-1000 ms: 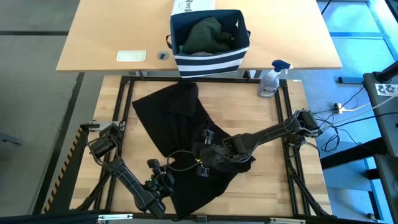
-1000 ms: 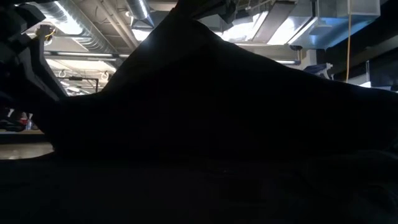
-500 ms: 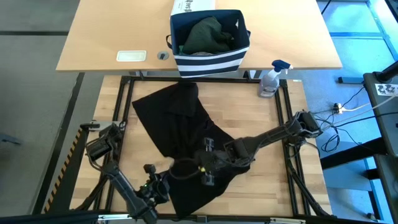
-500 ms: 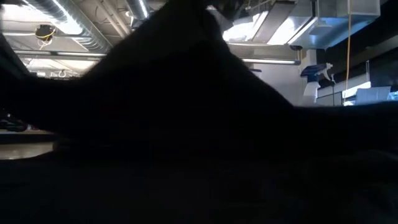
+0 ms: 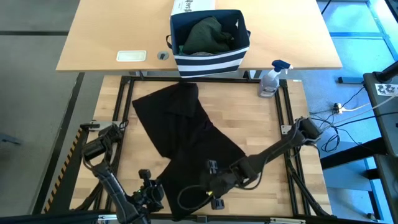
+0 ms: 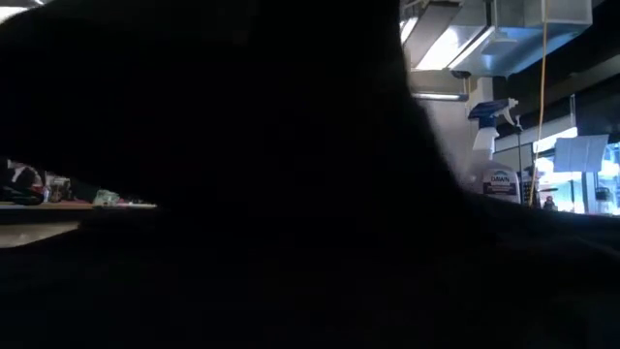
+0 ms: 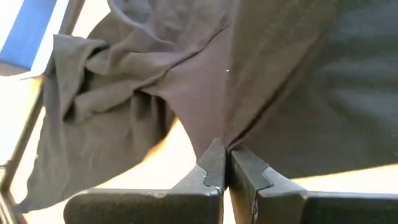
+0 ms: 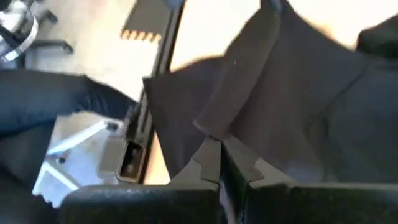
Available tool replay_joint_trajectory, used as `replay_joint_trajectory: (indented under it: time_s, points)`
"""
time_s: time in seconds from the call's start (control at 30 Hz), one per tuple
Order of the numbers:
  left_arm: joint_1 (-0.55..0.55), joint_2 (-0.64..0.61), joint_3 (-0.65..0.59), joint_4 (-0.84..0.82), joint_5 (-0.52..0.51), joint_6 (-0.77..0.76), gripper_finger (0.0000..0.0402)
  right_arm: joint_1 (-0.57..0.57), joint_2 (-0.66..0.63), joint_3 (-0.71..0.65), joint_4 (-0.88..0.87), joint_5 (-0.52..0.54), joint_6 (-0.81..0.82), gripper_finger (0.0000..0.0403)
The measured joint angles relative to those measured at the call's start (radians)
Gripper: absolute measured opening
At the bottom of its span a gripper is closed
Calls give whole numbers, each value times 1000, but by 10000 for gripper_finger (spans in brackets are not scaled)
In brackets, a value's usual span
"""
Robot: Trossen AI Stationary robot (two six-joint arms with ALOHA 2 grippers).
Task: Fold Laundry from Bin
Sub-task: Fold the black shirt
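The butcher-block work table [image 5: 249, 118] carries one black garment [image 5: 180, 134], spread in a long diagonal band from the corner nearest the striped bin [image 5: 208, 59] down toward the robot's edge. It lies opened out, presumably so its edges can be found and brought together for folding. The near end is bunched, not flat, because both arms have hold of it there.

The striped bin stands just beyond the table's far edge, on the lighter desk [image 5: 112, 37], with a dark green garment [image 5: 205, 34] heaped inside; that one looks like laundry waiting its turn. A white printed box [image 5: 193, 6] sits directly behind the bin, and a spray bottle [image 5: 270, 78] stands just to the bin's right, at the table's far corner.

The right gripper [image 8: 219, 155] is at the end of the black garment farthest from the bin, fingers pressed together on a raised fold of the cloth. The left gripper [image 7: 222, 163] is on the same far end, toward the left edge, fingers likewise closed tight with a thin ridge of fabric pinched between them. Two grips on one end suggest the arms mean to lift or drag that hem, probably to straighten it or carry it back over toward the bin.

In the low view, dark cloth blocks nearly everything.
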Motion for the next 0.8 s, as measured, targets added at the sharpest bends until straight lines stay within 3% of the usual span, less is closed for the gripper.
replay_joint_trajectory:
  time_s: [0.23, 0.53, 0.8]
  points:
    - [-8, 0, 0, 21, 67, 49, 0, 8, 116, 0, 62, -129, 25, 0]
    - [-8, 0, 0, 121, 165, 188, 0, 8, 192, 0, 103, -188, 38, 2]
    - [-9, 0, -1, 167, 192, 240, 0, 9, 200, 0, 71, -231, -41, 69]
